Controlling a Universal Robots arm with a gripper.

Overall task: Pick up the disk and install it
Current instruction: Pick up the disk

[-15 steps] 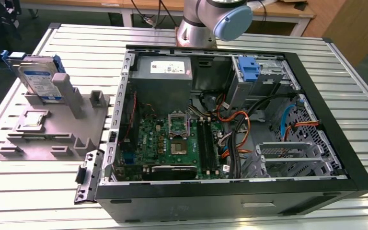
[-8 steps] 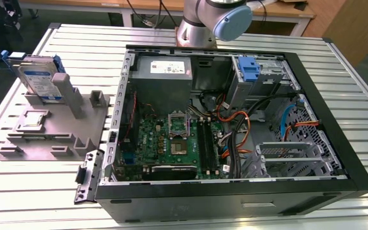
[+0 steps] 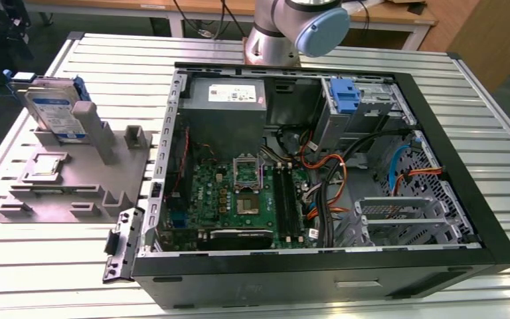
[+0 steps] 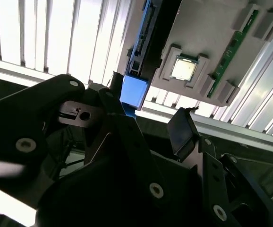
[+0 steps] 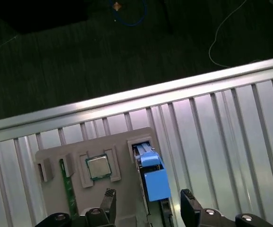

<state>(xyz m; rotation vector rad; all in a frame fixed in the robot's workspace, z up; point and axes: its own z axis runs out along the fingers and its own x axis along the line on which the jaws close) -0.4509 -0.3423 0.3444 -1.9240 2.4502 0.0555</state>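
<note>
Looking across a slatted silver metal table (image 3: 104, 53) bearing an open black tower computer case (image 3: 467, 199), side panel off and green motherboard (image 3: 228, 193) exposed. Behind the case, finding a grey jointed robot arm (image 3: 295, 30) with a blue cap, rising out of the top of the exterior view. To the exterior view's left of the case and apart from it, noting a flat grey plastic fixture block (image 3: 95, 176) with slots and posts.

Above that block, seeing a black two-fingered gripper (image 5: 148, 204) with jaws part open, one finger on each side of the task's thing, a gap showing on both sides.

In a slot at the block's far end, finding the flat rectangular silver metal disk (image 3: 56, 113) with blue-and-white label and blue plastic side rails. Standing on edge, thin short upper edge running level along the table's slats and facing up between the fingers, labelled face turned toward the exterior view's lower edge.

Beside it on the block, spotting a narrow green memory stick (image 5: 68, 189) set on edge, and between stick and disk a small square silver processor chip (image 5: 98, 166) lying flat in a recess.
</note>
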